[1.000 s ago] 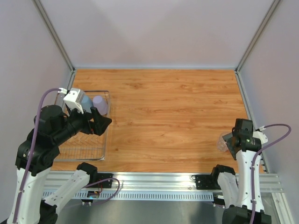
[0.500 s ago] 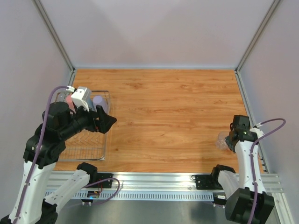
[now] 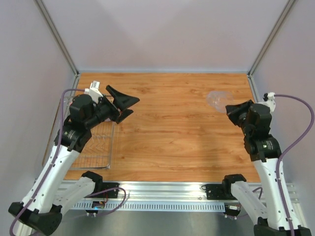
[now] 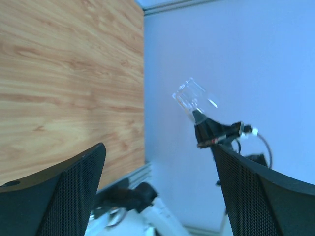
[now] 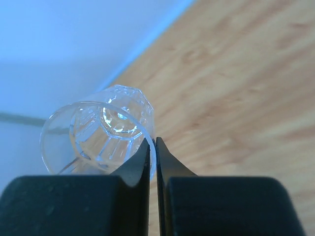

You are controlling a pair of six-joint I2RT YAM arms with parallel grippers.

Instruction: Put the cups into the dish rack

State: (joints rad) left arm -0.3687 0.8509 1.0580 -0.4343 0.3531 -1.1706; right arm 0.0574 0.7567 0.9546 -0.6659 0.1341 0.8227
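Clear cup (image 5: 96,135) pinched at rim by right fingers (image 5: 149,157), aloft.

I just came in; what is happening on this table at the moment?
The right pincer pinches a clear cup by its rim and holds it above the far right of the table. The left pincer is wide open and empty, near the far right corner of the wire dish rack on the left.

The counter (image 3: 177,123) is smooth, grained wood with a soft sheen, the dish rack (image 3: 111,147) at left is thin bright metal wire, the clear cup (image 5: 98,132) is glossy, faceted and transparent, and the left hand (image 4: 157,147) has matt black, mesh-textured fingers (image 4: 261,196).
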